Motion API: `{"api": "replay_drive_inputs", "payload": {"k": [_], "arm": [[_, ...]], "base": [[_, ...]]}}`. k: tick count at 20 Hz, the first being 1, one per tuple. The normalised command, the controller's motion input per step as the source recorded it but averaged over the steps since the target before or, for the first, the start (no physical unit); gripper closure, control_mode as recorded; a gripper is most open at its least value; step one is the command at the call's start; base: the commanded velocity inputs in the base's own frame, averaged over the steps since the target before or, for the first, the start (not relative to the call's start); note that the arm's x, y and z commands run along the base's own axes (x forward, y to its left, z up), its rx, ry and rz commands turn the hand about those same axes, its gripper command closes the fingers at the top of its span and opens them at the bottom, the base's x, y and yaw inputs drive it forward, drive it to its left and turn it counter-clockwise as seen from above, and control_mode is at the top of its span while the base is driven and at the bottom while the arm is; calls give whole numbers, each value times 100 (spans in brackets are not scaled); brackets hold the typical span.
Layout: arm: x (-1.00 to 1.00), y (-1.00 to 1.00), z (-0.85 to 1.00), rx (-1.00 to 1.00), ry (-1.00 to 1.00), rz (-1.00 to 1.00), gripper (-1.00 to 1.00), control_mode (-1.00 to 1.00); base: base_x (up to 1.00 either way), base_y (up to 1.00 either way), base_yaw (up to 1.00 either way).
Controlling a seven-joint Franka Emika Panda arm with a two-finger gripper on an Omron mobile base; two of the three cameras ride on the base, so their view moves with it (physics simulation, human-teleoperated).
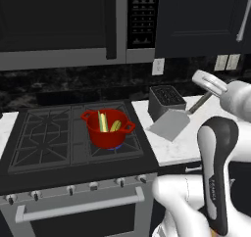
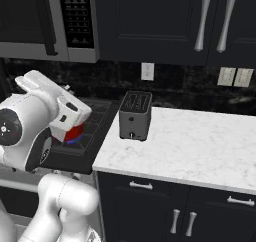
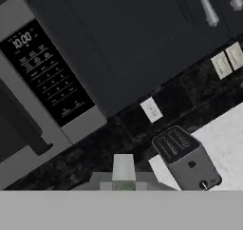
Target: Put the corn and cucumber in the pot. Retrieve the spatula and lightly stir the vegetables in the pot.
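Note:
The red pot (image 1: 105, 135) stands on the stove's right front burner. Inside it the light green cucumber leans upright, and the yellow corn lies beside it. In the right base view my arm covers the pot (image 2: 75, 133) except for a red sliver. My gripper (image 1: 210, 90) is up to the right of the pot, over the counter, shut on the dark grey handle of the spatula (image 1: 169, 125). Its flat grey blade hangs down-left, beside the toaster. In the hand view the spatula (image 3: 123, 169) juts out ahead at the bottom.
A dark toaster (image 1: 165, 101) (image 2: 135, 115) (image 3: 187, 160) stands on the white marble counter (image 2: 190, 146), just right of the stove (image 1: 49, 133). Above the stove hangs a microwave (image 1: 59, 25), with dark cabinets beside it. My own forearm (image 1: 215, 172) rises at the lower right.

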Motion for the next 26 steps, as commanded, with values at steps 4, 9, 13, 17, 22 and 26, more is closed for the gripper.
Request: {"api": "replay_drive_inputs", "payload": {"k": [4,9,13,17,22,26], "arm": [[7,100,12,-46,-38,12,100,-100],[24,86,-4,-37,-35,9,100,-100],[47,73,-26,-27,-13,9,100,-100],[49,77,-56,-25,-1,9,100,-100],[58,53,-56,-19,0,6,100,-100],[76,38,-37,-11,0,3,100,-100]], "base": [[0,0,0],[0,0,0],[0,0,0],[0,0,0],[0,0,0],[0,0,0]]}}
